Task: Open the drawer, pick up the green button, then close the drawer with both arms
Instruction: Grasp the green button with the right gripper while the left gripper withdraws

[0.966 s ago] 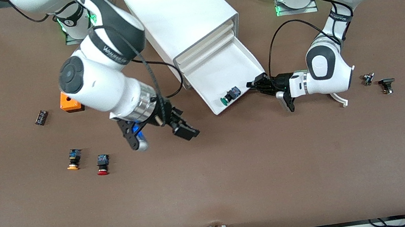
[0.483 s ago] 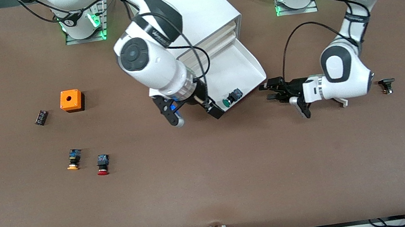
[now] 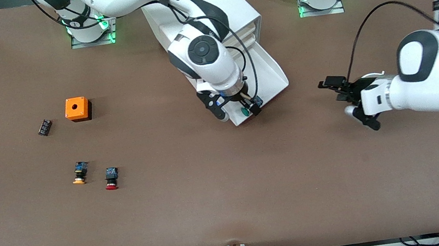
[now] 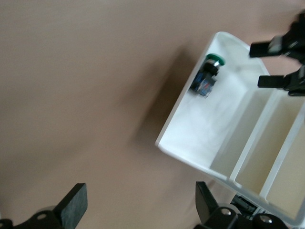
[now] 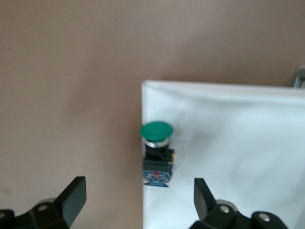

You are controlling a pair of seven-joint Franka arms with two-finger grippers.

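Down in the pulled-out bottom drawer (image 3: 271,71) lies the button (image 5: 156,152), right at the front corner: glossy round green cap, silver collar, boxy black body with a blue end. That drawer is a smooth, shallow white plastic tray under two shut ones. Right end effector (image 3: 235,109) hangs over the button, fingers spread wide, nothing held. Left end effector (image 3: 346,100) hovers over the matte brown bench (image 3: 232,200), released too.
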